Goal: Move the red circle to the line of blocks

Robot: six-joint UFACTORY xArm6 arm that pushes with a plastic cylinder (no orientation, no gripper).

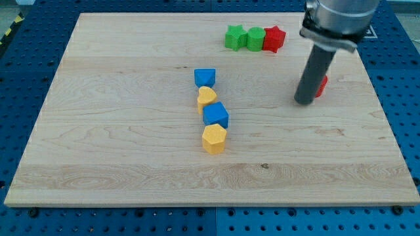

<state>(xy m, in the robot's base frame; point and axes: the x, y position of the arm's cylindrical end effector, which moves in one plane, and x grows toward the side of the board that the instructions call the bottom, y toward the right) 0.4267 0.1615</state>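
Observation:
The red circle [321,86] lies at the view's right and is mostly hidden behind my rod; only its right edge shows. My tip [303,102] rests on the board at the circle's left side, touching or nearly touching it. The line of blocks runs down the middle of the board: a blue block [205,77], a yellow heart-like block [207,98], a blue block [215,115] and a yellow hexagon [214,139]. The line is well to the left of my tip.
At the view's top a row of three blocks sits close together: a green star [233,37], a green block [254,38] and a red star [273,39]. The wooden board [118,157] lies on a blue perforated table.

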